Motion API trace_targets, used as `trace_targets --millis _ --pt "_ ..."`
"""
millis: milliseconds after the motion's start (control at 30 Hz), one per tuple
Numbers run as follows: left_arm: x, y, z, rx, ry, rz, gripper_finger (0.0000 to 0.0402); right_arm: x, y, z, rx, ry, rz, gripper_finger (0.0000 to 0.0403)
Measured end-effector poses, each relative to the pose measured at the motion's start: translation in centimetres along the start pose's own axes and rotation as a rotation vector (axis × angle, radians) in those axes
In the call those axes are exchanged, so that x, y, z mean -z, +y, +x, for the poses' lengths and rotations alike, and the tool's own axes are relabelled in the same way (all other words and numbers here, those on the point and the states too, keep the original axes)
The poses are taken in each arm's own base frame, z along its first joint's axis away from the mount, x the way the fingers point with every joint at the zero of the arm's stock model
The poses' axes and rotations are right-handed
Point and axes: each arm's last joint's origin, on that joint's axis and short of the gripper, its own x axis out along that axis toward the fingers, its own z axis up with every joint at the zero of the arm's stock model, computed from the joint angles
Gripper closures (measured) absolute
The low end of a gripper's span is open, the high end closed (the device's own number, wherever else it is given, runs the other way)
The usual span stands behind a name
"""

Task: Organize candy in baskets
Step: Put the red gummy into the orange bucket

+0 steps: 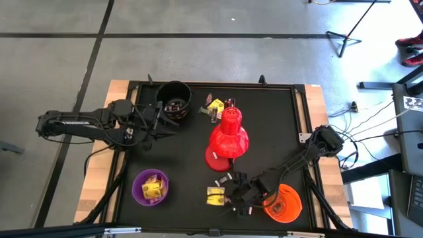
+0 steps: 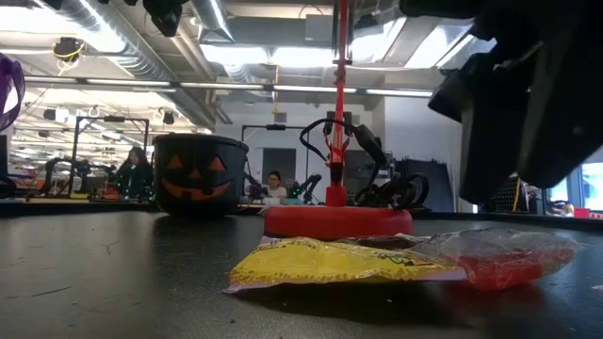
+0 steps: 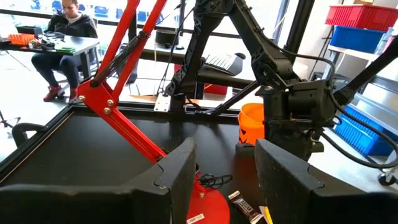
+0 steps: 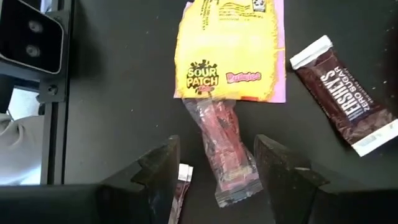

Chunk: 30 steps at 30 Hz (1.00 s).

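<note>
Nearest the front edge of the black surface (image 1: 277, 119), the right gripper (image 1: 236, 197) hung over a small cluster of sweets, its fingers (image 4: 158, 171) spread apart with nothing between them touching either one. Directly under the gap lay a clear-wrapped red candy (image 4: 224, 149), long and narrow, one end overlapping the bottom edge of a flat yellow packet (image 4: 227, 53) printed with black and pink lettering. Just beside these rested a dark brown bar (image 4: 348, 102) with silvery lettering and white crimped ends, lying at an angle. The orange basket (image 1: 284, 203) stood just to the right of that gripper, and the purple basket (image 1: 151, 186) sat toward the front left, with yellow wrappers inside.

Farther back, the red desk lamp (image 1: 228, 135) stood near the middle of the surface. Beyond it a few more sweets (image 1: 215, 106), one yellow, lay loose. The black basket (image 1: 174, 100), painted with an orange pumpkin face, stood at the rear left and held dark-wrapped pieces. The left gripper (image 1: 158, 125) hovered just in front of that basket, its fingers (image 3: 180, 171) moderately parted and empty.
</note>
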Motion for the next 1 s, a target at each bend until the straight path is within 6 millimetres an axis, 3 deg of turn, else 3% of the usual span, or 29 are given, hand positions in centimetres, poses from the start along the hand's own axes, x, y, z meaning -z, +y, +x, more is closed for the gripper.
trace_targets --millis 133,367,500,800,1000 --pt "0.0 0.0 0.0 0.0 0.0 0.0 0.0246 0.1 0.0 0.7 0.008 -0.001 0.001 0.0198" --pt "0.0 0.0 0.0 0.0 0.002 0.0 0.0246 1.0 -0.2 3.7 0.023 0.059 0.01 0.02" --pt "0.0 0.0 0.0 0.0 0.003 -0.001 0.0246 1.0 -0.3 3.7 0.056 0.046 0.011 0.023" --pt "0.0 0.0 0.0 0.0 0.004 -0.001 0.0246 0.2 -0.3 1.7 0.085 -0.014 -0.019 0.0363" --pt "0.0 0.0 0.0 0.0 0.004 -0.001 0.0246 -1.1 0.4 -1.5 -0.011 -0.045 0.018 0.0395"
